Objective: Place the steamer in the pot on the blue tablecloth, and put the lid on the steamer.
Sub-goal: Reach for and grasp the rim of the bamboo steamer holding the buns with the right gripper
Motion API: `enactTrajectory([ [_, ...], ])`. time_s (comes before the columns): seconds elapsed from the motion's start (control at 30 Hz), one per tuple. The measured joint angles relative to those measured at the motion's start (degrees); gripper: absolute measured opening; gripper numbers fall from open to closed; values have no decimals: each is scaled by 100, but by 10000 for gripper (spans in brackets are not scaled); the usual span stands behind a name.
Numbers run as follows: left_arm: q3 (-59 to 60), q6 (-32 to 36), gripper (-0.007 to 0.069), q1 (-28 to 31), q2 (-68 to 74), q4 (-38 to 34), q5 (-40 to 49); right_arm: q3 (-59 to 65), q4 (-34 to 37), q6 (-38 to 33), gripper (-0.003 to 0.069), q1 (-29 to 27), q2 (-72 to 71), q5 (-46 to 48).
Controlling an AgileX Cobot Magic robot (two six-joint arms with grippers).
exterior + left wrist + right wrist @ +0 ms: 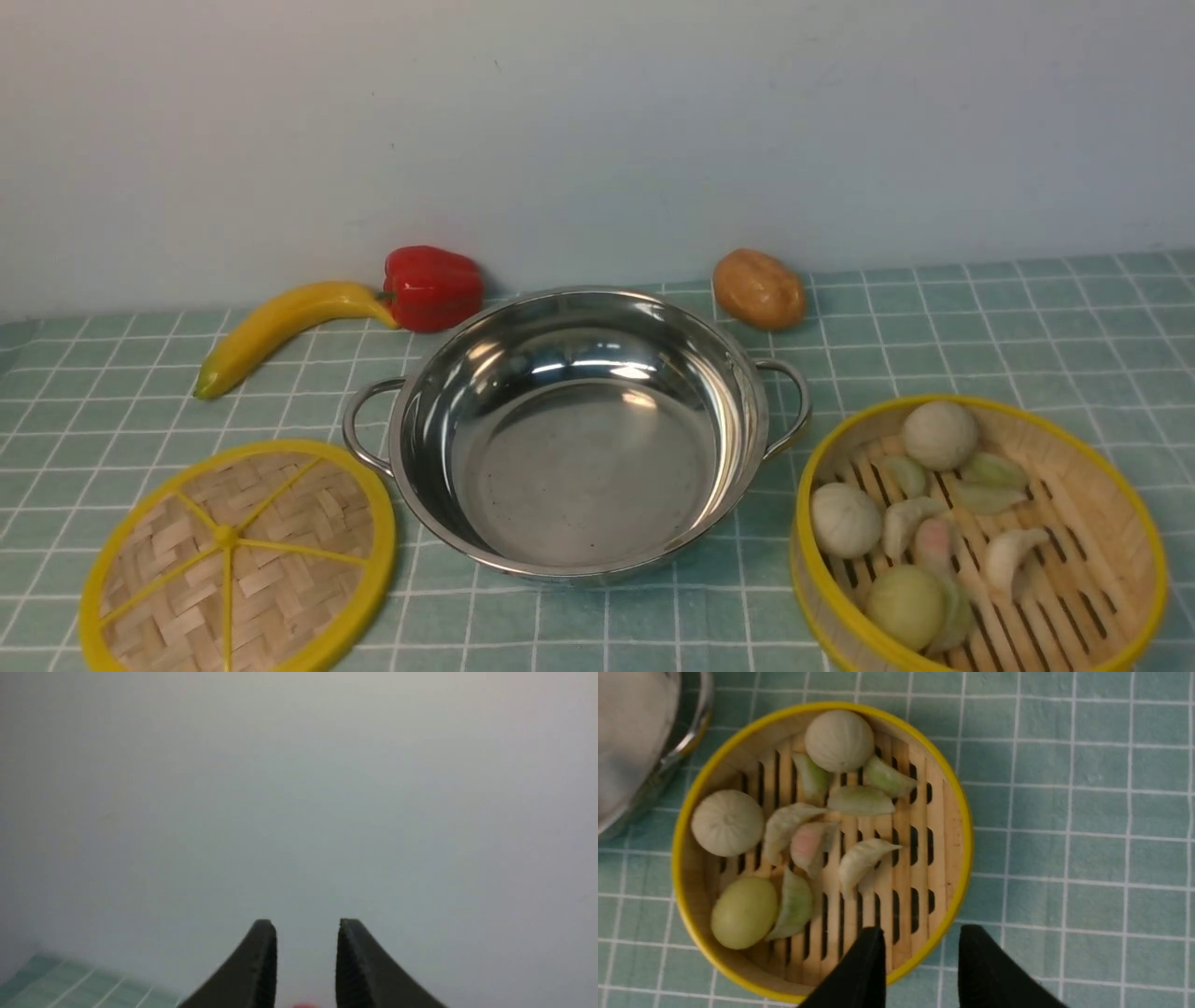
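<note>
The steamer, a bamboo basket with a yellow rim holding pale buns and dumplings, stands on the blue tablecloth at the front right. The empty steel pot sits in the middle. At the front left the woven lid lies flat. Neither gripper shows in the front view. In the right wrist view my right gripper is open above the steamer, its fingers either side of the near rim, with the pot beside it. My left gripper is open and empty, facing the wall.
A banana, a red pepper and a brown potato lie along the back by the pale wall. A corner of the tablecloth shows in the left wrist view.
</note>
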Motion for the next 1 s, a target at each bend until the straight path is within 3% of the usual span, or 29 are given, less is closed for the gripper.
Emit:
enactTrajectory([
  [0.03, -327, 326, 172, 0, 399, -131, 864, 48, -48, 0, 240, 0, 96, -51],
  [0.13, -809, 1154, 166, 0, 1262, -569, 2278, 303, -66, -6, 240, 0, 153, -317],
  [0.3, -1176, 2413, 167, 0, 2645, -1239, 3388, 1032, -145, -13, 240, 0, 157, -1110],
  [0.33, -1215, 2782, 167, 0, 3134, -1379, 3471, 1313, -145, -13, 240, 0, 157, -1405],
  [0.53, -1223, 3436, 169, 0, 4569, -1445, 3293, 1972, -206, 53, 240, 0, 257, -2155],
  [0.73, -1225, 3484, 180, 0, 5452, -1445, 2921, 2053, -335, 258, 240, 0, 694, -2435],
  [1.0, -1229, 3484, 190, 0, 5603, -1445, 2655, 2053, -361, 313, 240, 0, 1493, -2864],
])
